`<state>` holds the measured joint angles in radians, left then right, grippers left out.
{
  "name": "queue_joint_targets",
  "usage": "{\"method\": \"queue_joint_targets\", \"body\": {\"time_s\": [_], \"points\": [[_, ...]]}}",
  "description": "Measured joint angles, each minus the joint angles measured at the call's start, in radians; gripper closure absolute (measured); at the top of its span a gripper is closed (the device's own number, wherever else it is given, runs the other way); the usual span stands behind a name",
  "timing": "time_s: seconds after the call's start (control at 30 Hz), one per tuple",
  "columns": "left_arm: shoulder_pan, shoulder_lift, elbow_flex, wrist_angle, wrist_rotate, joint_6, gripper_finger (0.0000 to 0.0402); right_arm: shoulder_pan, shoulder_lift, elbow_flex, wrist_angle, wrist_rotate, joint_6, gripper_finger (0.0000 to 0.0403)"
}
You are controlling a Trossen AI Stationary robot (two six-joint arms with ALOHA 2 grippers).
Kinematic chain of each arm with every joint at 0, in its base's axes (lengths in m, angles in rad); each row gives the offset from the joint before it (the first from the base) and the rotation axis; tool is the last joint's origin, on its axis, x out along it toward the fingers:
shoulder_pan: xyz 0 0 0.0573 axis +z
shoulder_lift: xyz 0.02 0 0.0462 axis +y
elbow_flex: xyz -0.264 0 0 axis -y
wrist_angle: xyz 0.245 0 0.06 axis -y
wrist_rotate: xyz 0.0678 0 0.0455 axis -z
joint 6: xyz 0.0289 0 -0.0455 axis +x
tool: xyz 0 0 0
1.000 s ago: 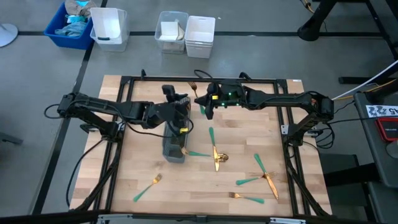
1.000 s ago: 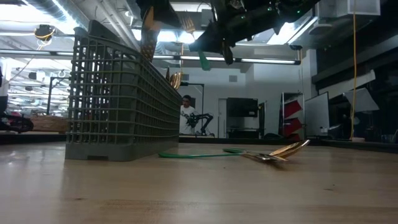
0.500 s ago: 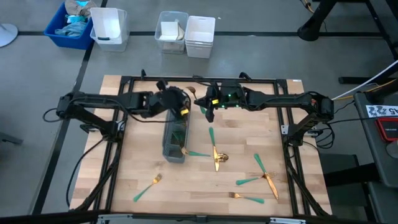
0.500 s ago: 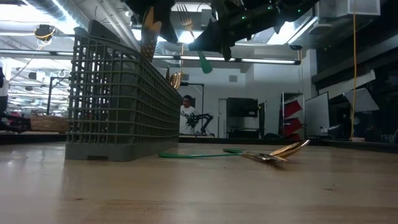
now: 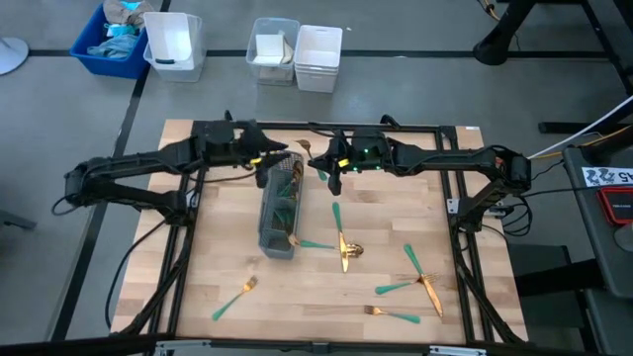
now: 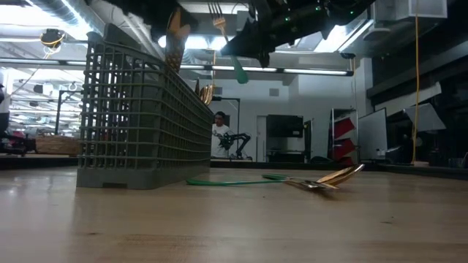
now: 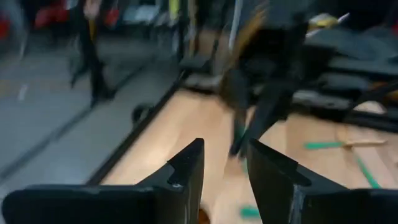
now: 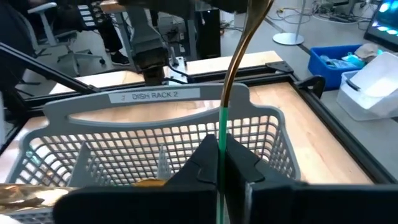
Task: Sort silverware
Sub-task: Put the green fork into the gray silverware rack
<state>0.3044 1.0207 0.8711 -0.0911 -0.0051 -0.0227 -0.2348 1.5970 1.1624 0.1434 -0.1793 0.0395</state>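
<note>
Along the bottom of the high view, nearest the front edge of the light wooden tabletop (image 5: pixel 218 267), lie a gold-headed fork with a slim teal handle (image 5: pixel 233 298) at lower left and another teal-handled fork (image 5: pixel 390 314) at lower right. Just above the latter, a crossed cluster of gold-and-teal cutlery (image 5: pixel 413 276) rests right of centre. Toward the middle, a gold knife with a teal handle (image 5: pixel 341 237) lies lengthwise across a teal-handled spoon (image 5: pixel 315 243), whose handle reaches toward the near end of the grey mesh oblong caddy (image 5: pixel 280 213); in the low view these two (image 6: pixel 322 179) lie flat on the wood right of the caddy (image 6: pixel 146 124). Gold heads stick up from inside the caddy (image 6: pixel 174 40). Above its far end, at upper centre of the high view, the right gripper (image 5: pixel 329 170) hangs in the air with its jaws clamped together on the teal handle of a gold fork (image 8: pixel 237 68), held upright with the tines up (image 6: pixel 216 16); the right wrist view shows the caddy (image 8: pixel 155 134) directly below it. The left gripper (image 5: pixel 265 156) sits just left of it, over the caddy's far end near the black frame rail, its jaws apart with nothing between the fingers (image 7: pixel 186 171). White bins (image 5: pixel 297 51) and a blue bin (image 5: pixel 109 40) stand on the floor beyond the tabletop.
</note>
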Motion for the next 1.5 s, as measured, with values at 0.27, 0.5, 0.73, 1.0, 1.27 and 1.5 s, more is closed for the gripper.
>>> {"method": "queue_joint_targets", "body": {"time_s": [0.27,0.5,0.73,1.0,1.27,1.5], "points": [[0.003,0.022,-0.109,0.215,0.021,0.048,0.0298,0.000,-0.001,0.000,0.033,-0.094,0.005,0.0398],[-0.028,0.050,-0.108,0.306,0.021,0.036,0.0298,0.000,-0.001,0.000,0.045,-0.093,0.006,0.0398],[-0.057,0.131,-0.108,0.475,0.021,0.049,0.0273,0.000,-0.001,0.000,0.046,-0.133,0.007,0.0396],[-0.056,0.197,-0.108,0.604,0.021,0.061,0.0252,0.000,-0.001,0.000,0.040,-0.147,0.008,0.0397],[-0.057,0.196,-0.108,0.602,0.023,0.095,0.0376,0.000,-0.001,-0.001,0.038,-0.147,0.003,0.0395],[-0.056,0.193,-0.107,0.602,0.027,0.061,0.0393,-0.001,-0.001,-0.001,0.039,-0.142,0.005,0.0384]]}}
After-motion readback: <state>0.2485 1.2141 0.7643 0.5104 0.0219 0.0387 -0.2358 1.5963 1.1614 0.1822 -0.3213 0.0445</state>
